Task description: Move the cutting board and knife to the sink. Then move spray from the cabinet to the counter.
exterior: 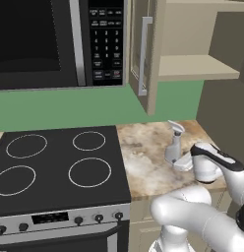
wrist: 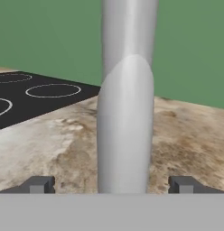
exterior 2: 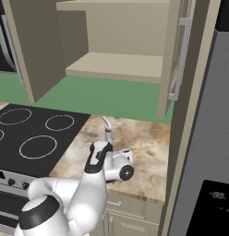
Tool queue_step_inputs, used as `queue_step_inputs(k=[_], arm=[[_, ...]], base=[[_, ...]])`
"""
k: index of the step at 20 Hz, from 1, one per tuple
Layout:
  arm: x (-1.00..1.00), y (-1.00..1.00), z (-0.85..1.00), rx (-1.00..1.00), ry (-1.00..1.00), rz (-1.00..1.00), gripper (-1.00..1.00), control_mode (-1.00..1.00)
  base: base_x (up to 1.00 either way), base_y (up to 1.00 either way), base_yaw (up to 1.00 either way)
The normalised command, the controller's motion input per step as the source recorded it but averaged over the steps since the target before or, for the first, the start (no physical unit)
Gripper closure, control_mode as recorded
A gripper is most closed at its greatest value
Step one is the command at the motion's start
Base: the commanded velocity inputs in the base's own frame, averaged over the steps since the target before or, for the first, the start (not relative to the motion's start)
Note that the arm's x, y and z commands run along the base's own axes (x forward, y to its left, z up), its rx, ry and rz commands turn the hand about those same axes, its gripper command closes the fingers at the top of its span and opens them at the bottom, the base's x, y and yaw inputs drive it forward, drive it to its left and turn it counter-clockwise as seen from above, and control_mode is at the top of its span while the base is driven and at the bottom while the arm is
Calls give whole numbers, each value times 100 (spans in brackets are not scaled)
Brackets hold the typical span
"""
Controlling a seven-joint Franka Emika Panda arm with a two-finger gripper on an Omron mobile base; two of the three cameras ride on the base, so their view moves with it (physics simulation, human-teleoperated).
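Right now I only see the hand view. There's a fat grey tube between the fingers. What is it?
Observer: It's the spray. From the base views I can see the trigger head on top, which your view cuts off.
Operator: Is it standing up or tipping over?
Observer: It's standing upright on the counter, right of the stove and below the cabinet, whose door hangs open.
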Motion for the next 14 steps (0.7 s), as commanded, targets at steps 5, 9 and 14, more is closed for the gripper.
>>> queue_step_inputs(k=[5,9,14], arm=[[-12,-1,5,0,0,-2,-100,-100],[-14,-10,19,0,7,-5,-100,-100],[-34,2,26,2,12,-7,-100,-100]], base=[[0,0,0],[0,0,0],[0,0,0]])
